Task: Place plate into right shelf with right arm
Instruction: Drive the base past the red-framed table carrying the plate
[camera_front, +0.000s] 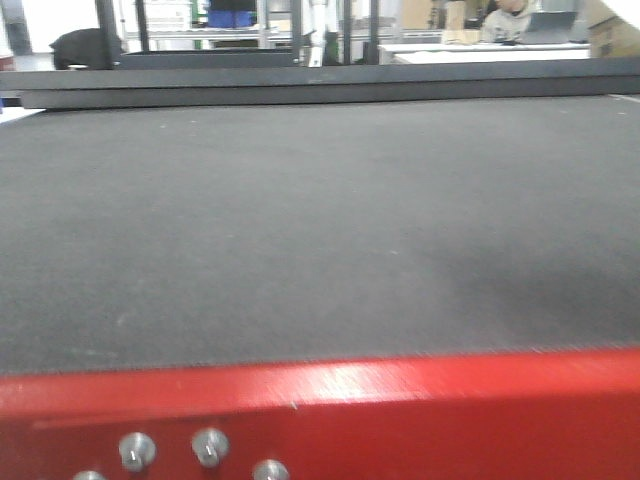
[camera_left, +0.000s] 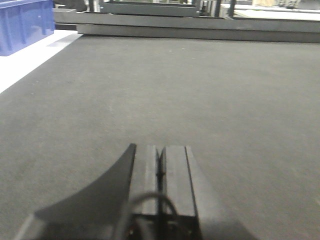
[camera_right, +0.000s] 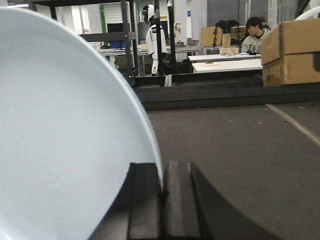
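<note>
Pinching the rim of the shiny white round plate (camera_right: 65, 140), the black right gripper (camera_right: 163, 192) held it standing on edge, spreading out to its left.

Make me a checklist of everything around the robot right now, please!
Surface: dark grey mat with a red front edge.
Job's things: plate held on edge by the right gripper; shelf not clearly seen.
Clutter: nothing seen on the mat.
Grippers: right gripper shut on the plate's rim; left gripper shut, empty, above the mat.
Cables: one thin loop at the left gripper.
Surroundings: blue bin beside the mat; box, seated person and black racks behind.
</note>
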